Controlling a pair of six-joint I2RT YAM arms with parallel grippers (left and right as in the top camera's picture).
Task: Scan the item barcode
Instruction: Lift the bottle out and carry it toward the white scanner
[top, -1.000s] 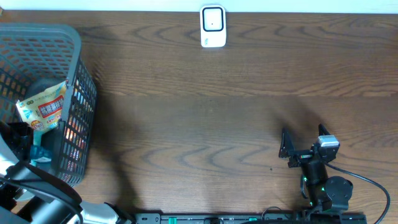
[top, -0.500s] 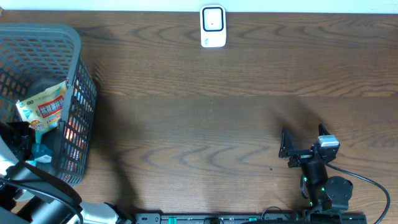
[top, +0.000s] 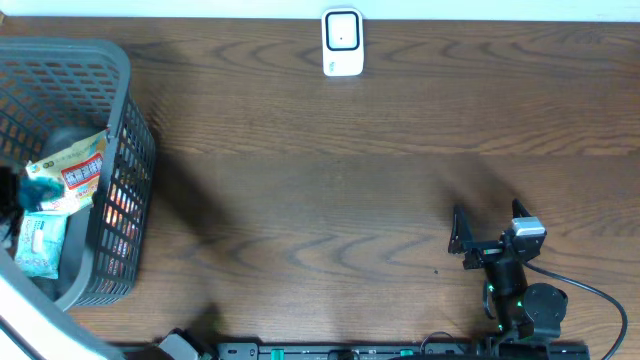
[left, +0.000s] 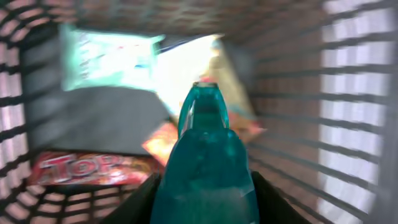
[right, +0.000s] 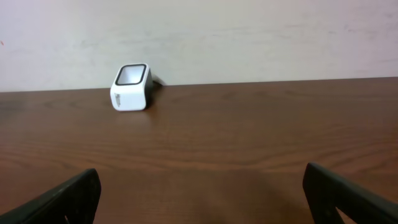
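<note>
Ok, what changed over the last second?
The left gripper closed on the teal item and lifted it from the near end of the basket. The arm swung out of most of the overhead view, uncovering a pale green packet. The wrist view is blurred by the motion. The snack packet, the scanner and the open right gripper stayed put.

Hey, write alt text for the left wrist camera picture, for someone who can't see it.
Blurred close-up: the left hand grips a teal item inside a grey mesh basket. Beyond it lie a pale mint packet and a red packet.
</note>
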